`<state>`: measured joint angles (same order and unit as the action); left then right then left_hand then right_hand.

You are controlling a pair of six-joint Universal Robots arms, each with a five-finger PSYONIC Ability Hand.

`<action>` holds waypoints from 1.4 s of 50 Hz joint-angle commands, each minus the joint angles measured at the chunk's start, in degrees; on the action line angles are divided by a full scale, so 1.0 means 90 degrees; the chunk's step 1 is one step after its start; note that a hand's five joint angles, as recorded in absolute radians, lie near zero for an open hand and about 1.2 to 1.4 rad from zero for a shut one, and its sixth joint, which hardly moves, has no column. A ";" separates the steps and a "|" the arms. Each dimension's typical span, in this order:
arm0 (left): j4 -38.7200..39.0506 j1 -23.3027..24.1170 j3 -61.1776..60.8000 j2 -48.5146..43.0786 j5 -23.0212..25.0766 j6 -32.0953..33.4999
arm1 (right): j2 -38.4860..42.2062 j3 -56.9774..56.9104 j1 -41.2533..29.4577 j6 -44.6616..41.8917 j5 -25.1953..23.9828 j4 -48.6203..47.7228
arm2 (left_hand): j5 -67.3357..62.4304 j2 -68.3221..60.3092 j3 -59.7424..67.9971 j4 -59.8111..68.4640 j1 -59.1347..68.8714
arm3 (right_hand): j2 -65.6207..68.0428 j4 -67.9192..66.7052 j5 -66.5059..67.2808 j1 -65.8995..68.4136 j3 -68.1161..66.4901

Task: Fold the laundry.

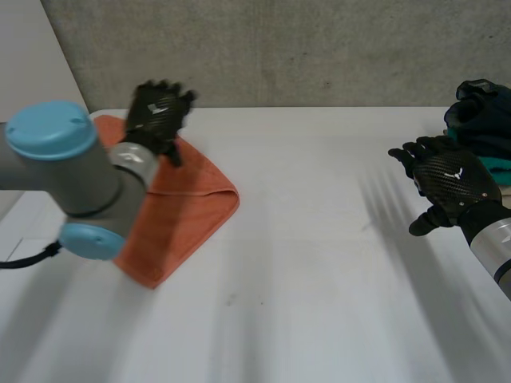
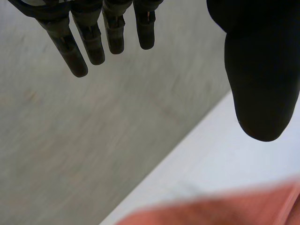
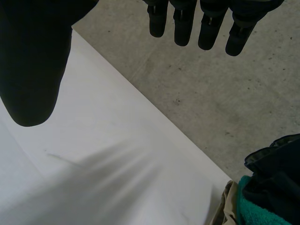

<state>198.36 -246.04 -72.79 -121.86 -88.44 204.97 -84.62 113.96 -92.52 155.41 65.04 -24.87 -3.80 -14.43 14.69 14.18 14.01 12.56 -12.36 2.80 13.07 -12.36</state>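
Seeing orange cloth [image 1: 180,215] flat on the left side of the tabletop [image 1: 319,279], doubled over, rounded fold edge toward the middle. Looks like at least one fold done; can't tell whether another is wanted.

Reading left robot hand [image 1: 157,112] as spread and empty, hovering over the cloth's far corner near the wall [image 1: 319,48], clear of the fabric in its wrist view. Probably moving in to grasp and lift the cloth.

Reading right robot hand [image 1: 449,182] as relaxed, fingers apart, holding nothing, raised above the tabletop just beside the laundry pile [image 1: 485,120] (dark blue, teal, beige) at the far right edge. Likely about to go for the orange cloth too.
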 commanded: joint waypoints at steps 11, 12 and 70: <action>-0.0272 -0.2183 0.1027 -0.1948 0.1526 0.0936 | 0.0310 -0.0006 -0.0033 -0.0110 0.0019 -0.0029 | -0.0853 -0.0783 0.0754 0.0811 0.0829 | -0.0285 0.0262 -0.0311 -0.0341 0.0262; -0.0272 -0.2222 0.1066 -0.2007 0.1526 0.0936 | 0.0329 -0.0006 -0.0033 -0.0110 0.0029 -0.0029 | -0.1020 -0.0950 0.0922 0.0978 0.0997 | -0.0285 0.0262 -0.0311 -0.0341 0.0262; -0.0751 0.1342 -0.0388 0.1489 -0.0690 0.0048 | 0.4695 -0.5984 -0.3626 0.6531 0.1278 0.2979 | -0.7356 -0.7286 0.7257 0.7314 0.7332 | 0.7476 -0.7498 0.7449 0.7419 -0.7499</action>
<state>191.28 -234.45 -75.46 -108.04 -93.43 207.19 -44.30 61.17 -123.14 213.89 75.66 2.47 -55.41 -68.58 68.33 68.62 64.08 28.20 -28.03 18.48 29.28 -28.17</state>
